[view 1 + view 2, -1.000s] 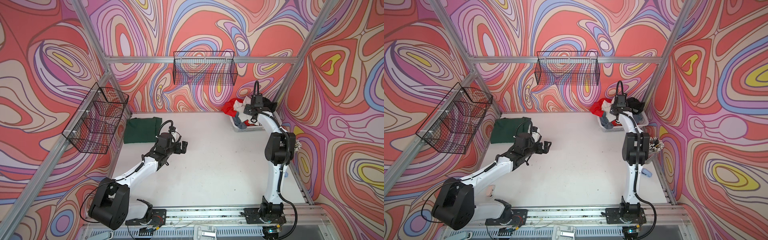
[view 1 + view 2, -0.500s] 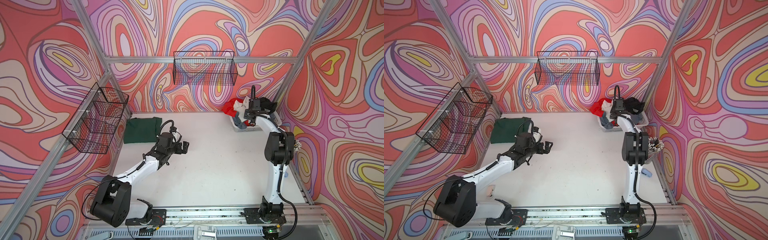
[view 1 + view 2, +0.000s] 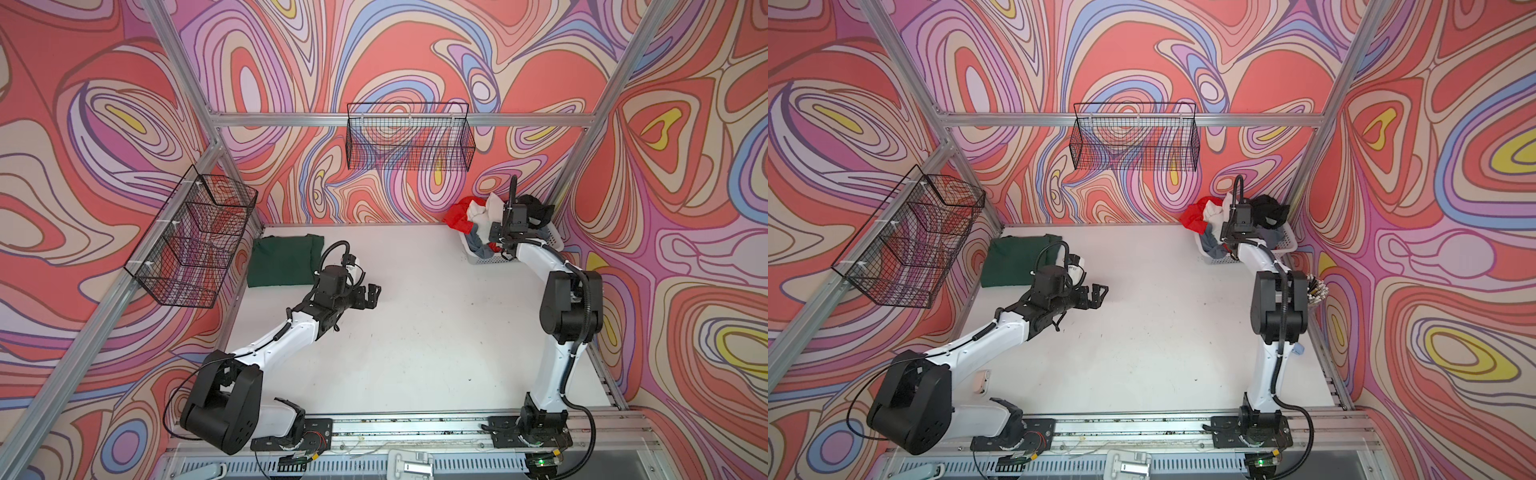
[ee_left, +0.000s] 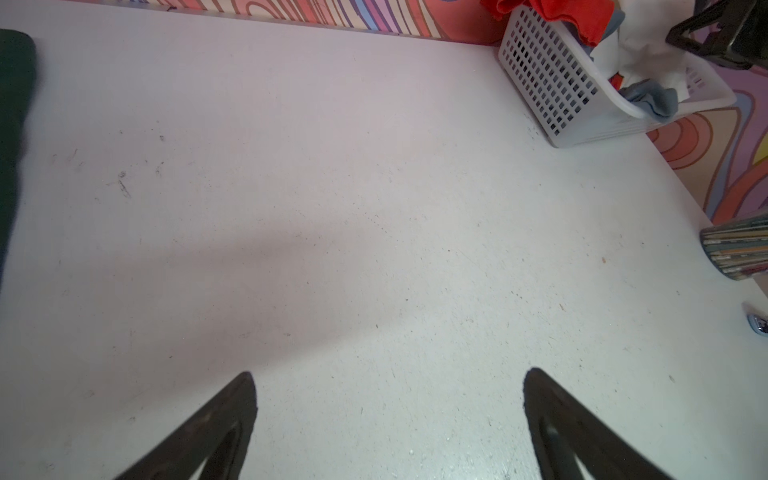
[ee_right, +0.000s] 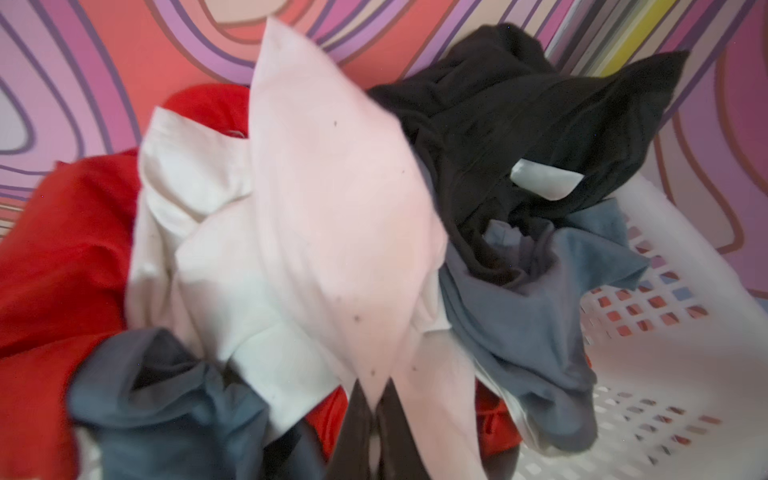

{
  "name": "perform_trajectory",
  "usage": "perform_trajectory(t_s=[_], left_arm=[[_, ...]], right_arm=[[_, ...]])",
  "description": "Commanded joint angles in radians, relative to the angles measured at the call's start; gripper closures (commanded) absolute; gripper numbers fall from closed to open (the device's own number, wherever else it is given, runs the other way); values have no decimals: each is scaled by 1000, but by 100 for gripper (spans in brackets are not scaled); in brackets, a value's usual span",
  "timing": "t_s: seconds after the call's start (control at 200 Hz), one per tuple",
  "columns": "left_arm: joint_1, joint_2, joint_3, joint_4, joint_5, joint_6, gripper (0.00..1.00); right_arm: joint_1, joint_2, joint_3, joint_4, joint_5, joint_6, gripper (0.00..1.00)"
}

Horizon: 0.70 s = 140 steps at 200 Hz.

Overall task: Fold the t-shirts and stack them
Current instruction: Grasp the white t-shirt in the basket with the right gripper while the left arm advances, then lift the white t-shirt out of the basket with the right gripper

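Note:
A dark green t-shirt (image 3: 284, 266) (image 3: 1017, 259) lies folded at the table's back left. In the back right corner a white perforated basket (image 3: 478, 257) (image 5: 665, 374) holds crumpled t-shirts: red (image 5: 62, 249), white (image 5: 324, 199), grey (image 5: 532, 299) and black (image 5: 519, 116). My right gripper (image 5: 374, 399) reaches down into the basket, shut on a fold of the white t-shirt (image 3: 482, 212), which rises in a peak from the jaws. My left gripper (image 3: 372, 295) (image 4: 388, 382) hovers open over bare table, right of the green shirt, holding nothing.
Black wire baskets hang on the left wall (image 3: 195, 237) and the back wall (image 3: 409, 137). A cup of thin sticks (image 3: 1314, 289) stands at the table's right edge behind the right arm. A metal rail (image 3: 415, 424) runs along the front.
The right gripper has closed on the white t-shirt in the basket and its wrist has shifted slightly. The left arm has barely moved.

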Motion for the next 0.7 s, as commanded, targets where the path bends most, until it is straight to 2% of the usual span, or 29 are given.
perform_trajectory(t_s=[0.0, 0.15, 0.26, 0.461, 0.601, 0.696], left_arm=[[-10, 12, 22, 9, 4, -10, 0], [-13, 11, 18, -6, -46, -19, 0], [-15, 16, 17, -4, -42, -23, 0], [-17, 39, 31, 6, -3, -36, 0], [-25, 46, 33, 14, 2, -36, 0], [-28, 48, 38, 12, 0, -36, 0]], right_arm=[[5, -150, -87, 181, -25, 48, 100], [5, -317, -218, 280, -3, 140, 100], [16, -419, -274, 331, -49, 184, 100], [73, -535, -260, 320, -50, 163, 100], [104, -597, -253, 322, -130, 158, 100], [148, -612, -200, 261, -137, 132, 100]])
